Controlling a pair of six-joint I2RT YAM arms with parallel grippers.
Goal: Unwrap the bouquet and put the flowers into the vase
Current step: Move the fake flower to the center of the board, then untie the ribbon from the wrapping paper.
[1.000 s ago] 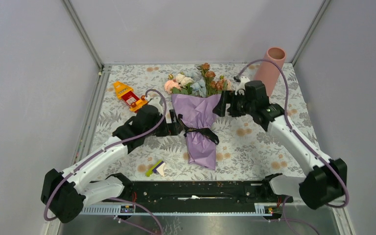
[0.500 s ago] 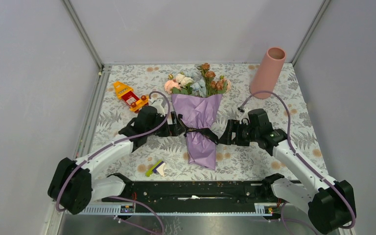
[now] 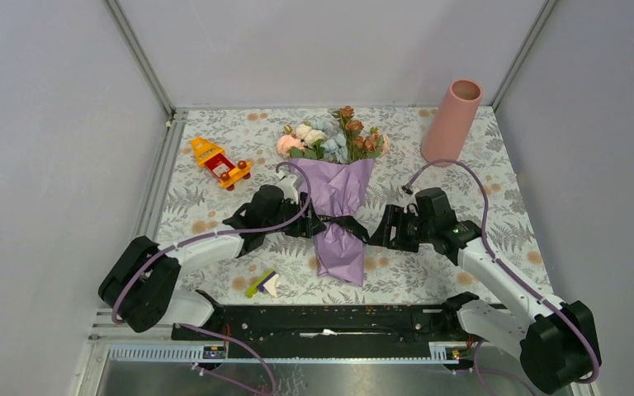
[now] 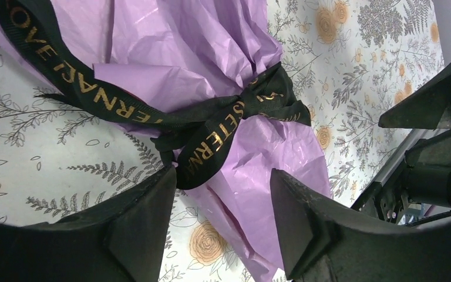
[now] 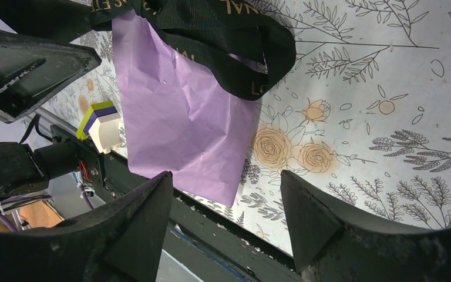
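Moved in, flanking ribbon bow (image 3: 345, 224): left hand (image 3: 312, 224), right hand (image 3: 377, 230).

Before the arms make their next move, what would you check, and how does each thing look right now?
1. Ribbon bow tied round the bouquet, ready to undo: ok.
2. Left gripper open, facing the bow: ok.
3. Right gripper open and empty: ok.
4. Ribbon tail properly between the left jaws: cannot tell.
5. Vase upright, mouth unblocked: ok.
6. Flowers free of the paper: not ok.
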